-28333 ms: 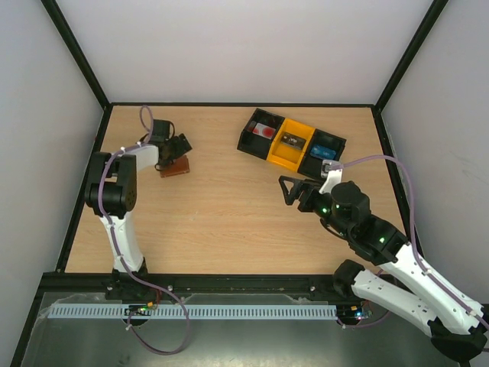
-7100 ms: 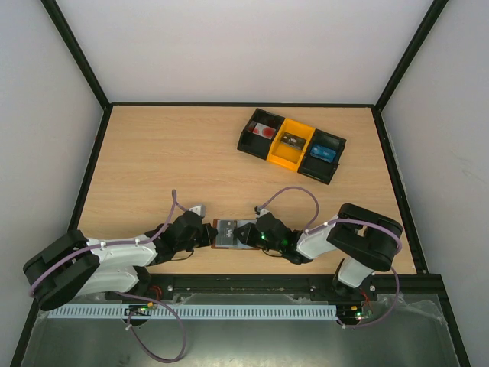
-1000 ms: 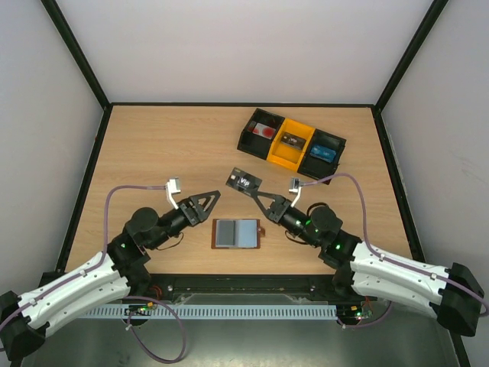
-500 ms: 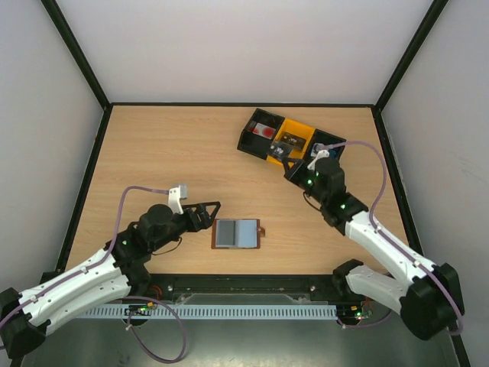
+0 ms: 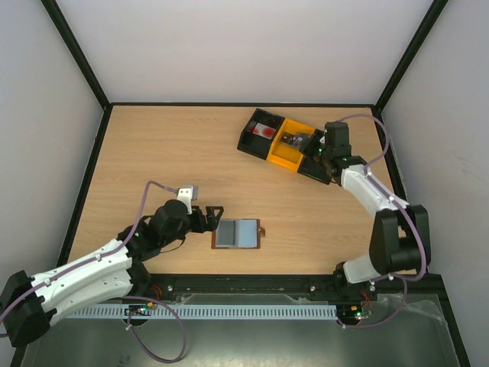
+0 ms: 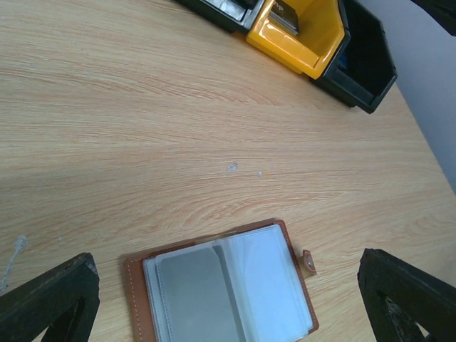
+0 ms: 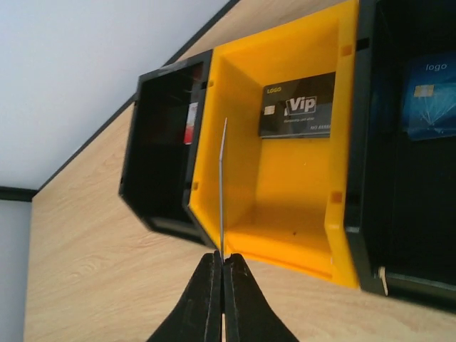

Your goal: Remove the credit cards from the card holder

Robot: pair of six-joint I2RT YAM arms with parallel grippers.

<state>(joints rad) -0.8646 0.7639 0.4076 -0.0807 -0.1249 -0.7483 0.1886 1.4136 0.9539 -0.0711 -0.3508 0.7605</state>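
Wide shot first: the wooden table (image 5: 168,153) with the black-and-yellow tray (image 5: 249,146) as our marker. The right arm reaches all the way out to that tray. The left arm sits well back from it, on the robot's side and off to the left.

The card holder (image 6: 221,292) lies there too, well apart from the tray. It is flat on the wood and spread open, brown rim showing, with its snap tab (image 6: 308,261) on the side towards the tray's black end bin. The left gripper (image 5: 212,217) hangs just beside it with its jaws spread wide, grasping nothing. It is plainly the nearer hand to the holder.

Over at the tray, the right gripper (image 7: 219,267) is pinched tight on a thin card (image 7: 223,185). The card is held on edge, so the wrist view shows only a sliver. Its long line runs straight out from the fingertips over the yellow bin (image 7: 285,199), close to the wall shared with the neighbouring black bin (image 7: 160,142).

That is the relation to watch. The card looks to hang inside the yellow side, though only just. How high it sits above the bin I cannot tell. A release here should drop it into the yellow, but a slight lean could tip it across the wall.

Already lying in the tray are a black card (image 7: 299,105) in the yellow bin and a blue card (image 7: 427,96) in the bin beyond. Back in the holder, only empty grey sleeves show in the pocket farther from the snap tab, but with a card still in the right gripper I judge the job is not yet finished.
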